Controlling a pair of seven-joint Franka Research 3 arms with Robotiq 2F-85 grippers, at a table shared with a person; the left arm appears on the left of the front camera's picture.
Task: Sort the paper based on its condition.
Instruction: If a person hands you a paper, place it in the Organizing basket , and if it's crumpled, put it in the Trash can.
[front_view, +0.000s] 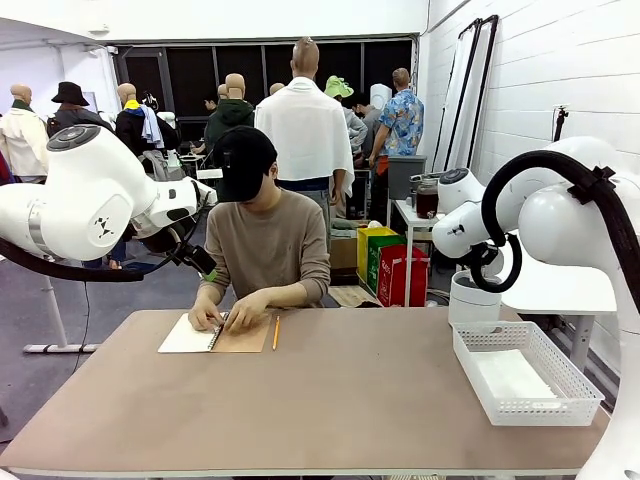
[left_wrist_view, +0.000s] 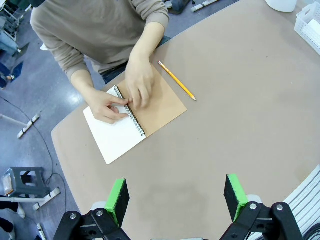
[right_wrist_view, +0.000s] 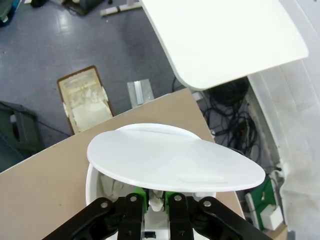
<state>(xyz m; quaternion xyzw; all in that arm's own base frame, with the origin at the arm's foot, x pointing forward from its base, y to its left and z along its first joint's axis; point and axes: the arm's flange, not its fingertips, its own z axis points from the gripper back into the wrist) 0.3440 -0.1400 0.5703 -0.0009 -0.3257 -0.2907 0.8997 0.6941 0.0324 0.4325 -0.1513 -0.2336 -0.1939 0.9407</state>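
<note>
Left tool (left_wrist_view: 175, 200) hangs high over the counter (left_wrist_view: 240, 125), green pads spread wide, nothing between them; likely parked to watch and wait for a sheet. Below it the notebook (left_wrist_view: 135, 117) lies open, the paper (left_wrist_view: 115, 135) bound in as a blank white page. The person's 2 hands (left_wrist_view: 127, 95) work at the spiral, probably tearing a page free. 1 pencil (left_wrist_view: 177, 81) lies just beside the brown cover. Far right, the white mesh basket (front_view: 525, 375) holds flat white sheets, apparently 1 sorting destination. Right tool (right_wrist_view: 155, 202) is clenched at a white bin's swing lid (right_wrist_view: 175, 162); whether it grips anything I cannot tell.
</note>
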